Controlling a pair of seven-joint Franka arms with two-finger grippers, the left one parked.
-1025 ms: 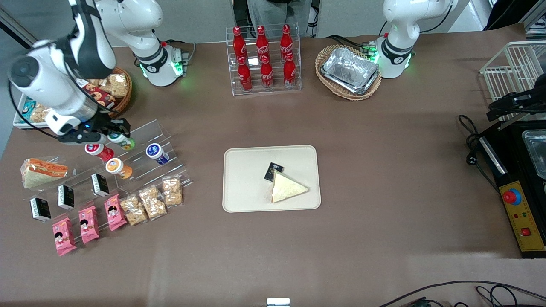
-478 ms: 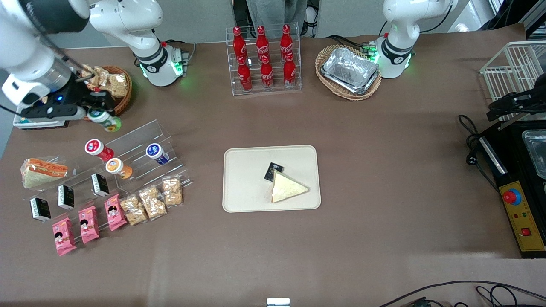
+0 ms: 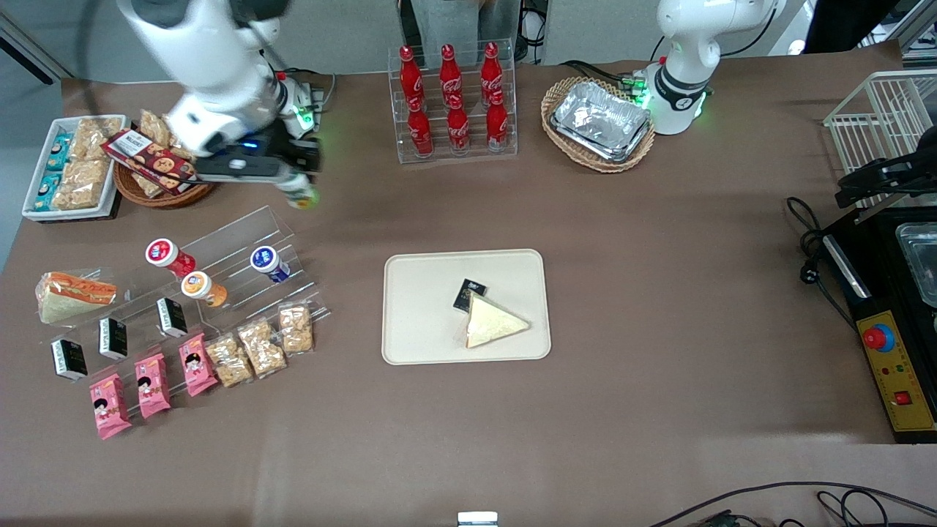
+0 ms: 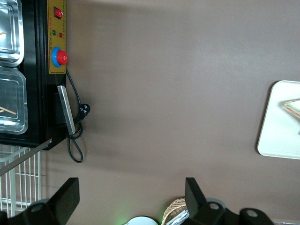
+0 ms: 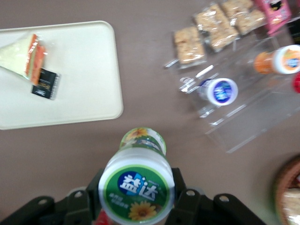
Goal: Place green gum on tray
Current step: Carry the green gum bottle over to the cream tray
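Hand (image 5: 136, 199) around round glossy-lidded green gum (image 5: 137, 187).

Brown table (image 4: 178, 84), tray (image 4: 276, 126) edge, black control box (image 4: 40, 70) with red button (image 4: 59, 57).

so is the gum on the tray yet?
No. The gum is held in the pincer above bare table, farther from the camera than the tray.

Six red cola bottles (image 3: 452, 99) stand in a clear rack at the upper middle of the front view. A foil tray (image 3: 602, 121) sits in a wicker basket (image 3: 550, 102) to the upper right. At lower left, three pink packets (image 3: 150, 385) lie beside nut bars (image 3: 260, 347) on the brown bench (image 3: 695, 307).
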